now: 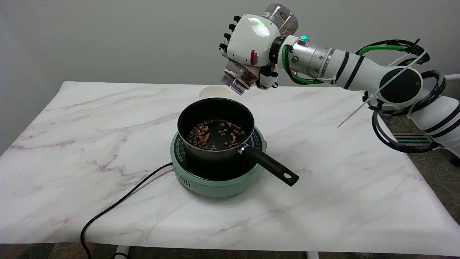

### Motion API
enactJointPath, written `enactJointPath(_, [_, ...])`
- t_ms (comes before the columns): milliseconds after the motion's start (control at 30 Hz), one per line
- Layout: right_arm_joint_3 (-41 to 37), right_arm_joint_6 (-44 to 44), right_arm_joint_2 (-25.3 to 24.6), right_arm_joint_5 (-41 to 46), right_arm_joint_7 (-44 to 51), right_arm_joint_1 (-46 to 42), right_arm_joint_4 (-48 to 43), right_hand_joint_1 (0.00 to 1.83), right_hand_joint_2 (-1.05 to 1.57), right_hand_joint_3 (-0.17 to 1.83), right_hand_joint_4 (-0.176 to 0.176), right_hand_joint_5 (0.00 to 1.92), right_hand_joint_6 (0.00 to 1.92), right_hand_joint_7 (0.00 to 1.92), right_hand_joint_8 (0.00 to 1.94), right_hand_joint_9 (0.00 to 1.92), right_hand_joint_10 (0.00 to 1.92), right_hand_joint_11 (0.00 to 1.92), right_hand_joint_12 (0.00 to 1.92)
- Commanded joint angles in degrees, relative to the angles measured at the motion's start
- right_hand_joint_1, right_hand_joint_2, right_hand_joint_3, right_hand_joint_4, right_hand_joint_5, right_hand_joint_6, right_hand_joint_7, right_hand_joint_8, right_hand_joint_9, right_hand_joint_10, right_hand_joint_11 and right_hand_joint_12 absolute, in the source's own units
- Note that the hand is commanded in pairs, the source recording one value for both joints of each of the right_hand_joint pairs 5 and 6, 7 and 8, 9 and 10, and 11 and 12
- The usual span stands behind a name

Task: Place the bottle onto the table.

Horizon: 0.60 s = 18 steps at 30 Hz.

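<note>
My right hand hangs in the air above the far side of the black pot, gripping a clear bottle. The bottle is tilted with its threaded open mouth pointing down and to the left, over the table just behind the pot's rim. Its base sticks out above the hand, and brown bits show inside it. The hand's white back hides most of the bottle's body. The marble table lies well below the bottle.
A black pot holding several brown pieces sits on a green hotplate mid-table, its handle pointing front right. A black cord runs off the front left edge. A pale round lid lies behind the pot.
</note>
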State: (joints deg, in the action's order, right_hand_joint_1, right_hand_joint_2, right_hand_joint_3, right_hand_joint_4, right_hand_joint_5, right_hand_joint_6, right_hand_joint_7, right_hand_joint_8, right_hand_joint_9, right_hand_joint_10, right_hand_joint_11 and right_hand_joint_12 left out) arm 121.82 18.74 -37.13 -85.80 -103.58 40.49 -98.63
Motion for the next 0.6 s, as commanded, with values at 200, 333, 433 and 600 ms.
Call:
enactJointPath(200, [0.4, 0.0, 0.0, 3.0, -0.1, -1.6, 0.0, 1.26, 1.38, 0.66, 0.000, 1.92, 1.92, 1.92, 1.92, 1.41, 1.41, 1.23, 1.23])
enactJointPath(333, [1.4, -0.3, 0.0, 2.4, -0.2, -1.6, 0.1, 1.27, 1.38, 0.67, 0.000, 1.92, 1.92, 1.92, 1.92, 1.41, 1.41, 1.23, 1.23])
enactJointPath(433, [1.3, -0.4, 0.2, 3.0, -0.2, -1.5, 0.3, 1.27, 1.38, 0.67, 0.000, 1.92, 1.92, 1.92, 1.92, 1.41, 1.41, 1.23, 1.23])
enactJointPath(600, [0.9, -0.7, 0.2, 4.6, -0.5, -1.8, 0.8, 1.27, 1.37, 0.67, 0.000, 1.92, 1.92, 1.92, 1.92, 1.41, 1.41, 1.23, 1.23])
